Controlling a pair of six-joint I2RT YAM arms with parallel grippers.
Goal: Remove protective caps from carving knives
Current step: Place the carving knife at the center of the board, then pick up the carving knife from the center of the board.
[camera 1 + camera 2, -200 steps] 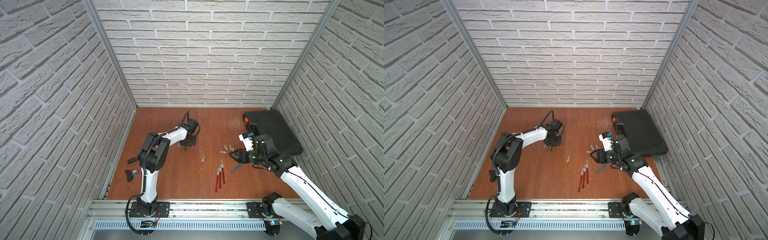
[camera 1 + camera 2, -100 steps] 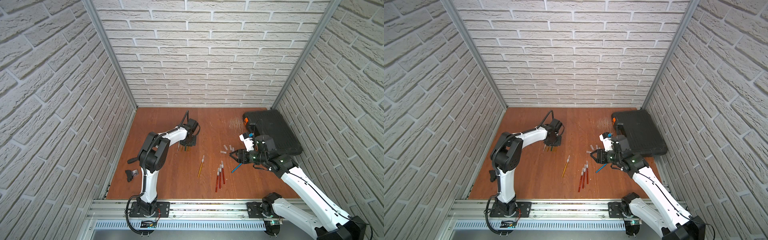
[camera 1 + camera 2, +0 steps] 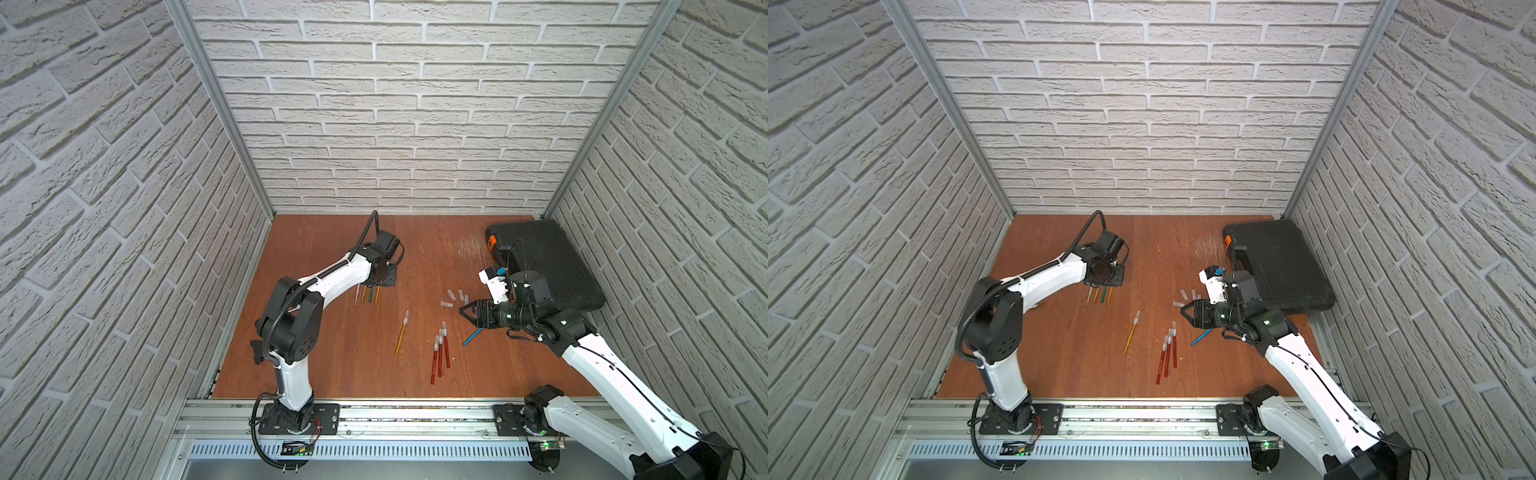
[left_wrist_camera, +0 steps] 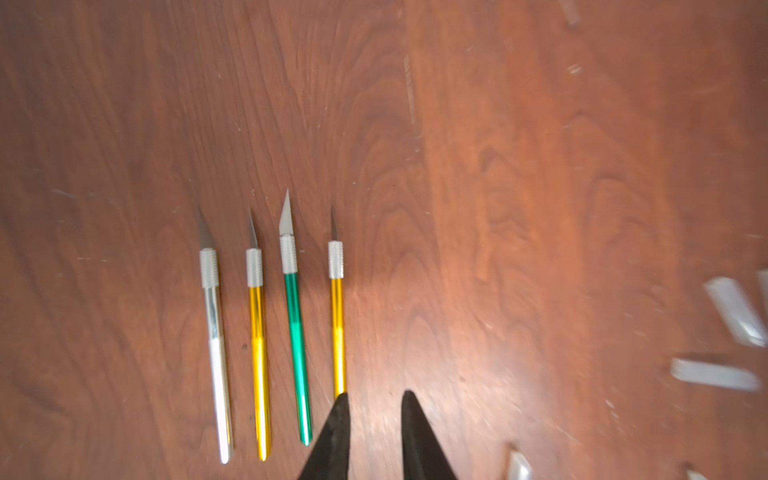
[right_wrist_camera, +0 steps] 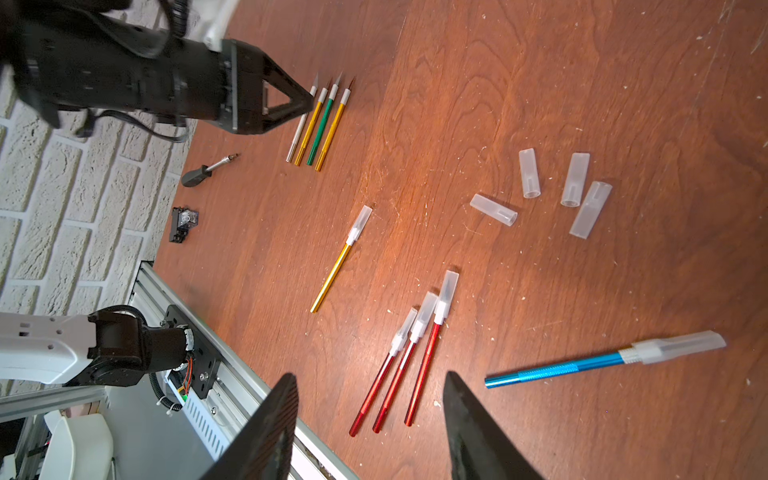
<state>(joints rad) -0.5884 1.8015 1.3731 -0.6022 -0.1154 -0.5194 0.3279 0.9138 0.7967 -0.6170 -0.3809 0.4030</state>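
While the table (image 3: 332, 365) and the black case (image 3: 548, 257) look unchanged, the left pincer (image 4: 375, 395) has eased its jaws slightly apart over the last second, and nothing sits between them. I take that as a release. The gold knife (image 4: 337, 332) just beside one tip lies bare, fourth in a row. The right pincer (image 5: 370, 376) hangs apart and empty near the blue knife (image 5: 561, 368). Still capped, by my count: the blue one, three red knives (image 5: 398, 374) and one capped gold knife (image 5: 336, 272). Four loose caps (image 5: 530, 172) lie well apart from the row.
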